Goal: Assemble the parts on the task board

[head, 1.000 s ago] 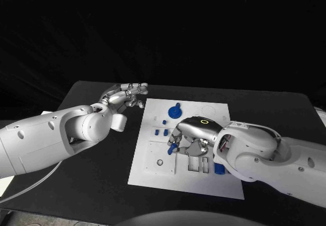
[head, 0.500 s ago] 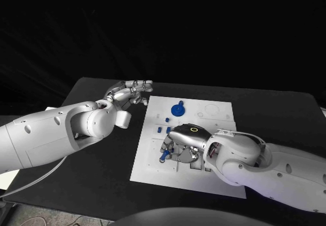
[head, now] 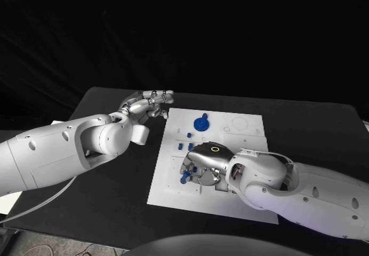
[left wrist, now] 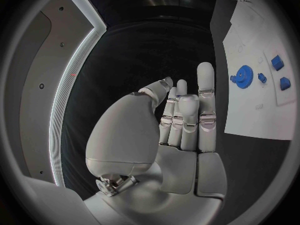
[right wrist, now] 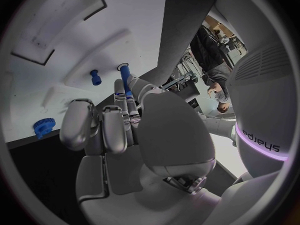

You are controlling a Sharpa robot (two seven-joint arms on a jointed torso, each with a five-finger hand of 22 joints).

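Note:
The white task board (head: 246, 138) lies in the middle of the black table. My right hand (head: 201, 166) hovers low over the board's near left part and pinches a blue peg (head: 184, 178) in its fingertips; the right wrist view shows that peg (right wrist: 125, 75) at the fingers, beside another small blue part (right wrist: 95, 77). A blue gear (head: 200, 125) sits on the far part of the board, with small blue parts (head: 184, 145) just nearer. My left hand (head: 150, 101) is raised off the board's far left corner, fingers straight and holding nothing (left wrist: 184, 120).
The board has long slots (head: 223, 185) near my right hand and a ring outline (head: 240, 124) at the far side. Bare black table (head: 115, 181) lies left of the board, under my left arm. The left wrist view shows the gear (left wrist: 240, 78) on the board.
My right hand has moved left and nearer over the board, carrying the blue peg. My left hand has barely shifted.

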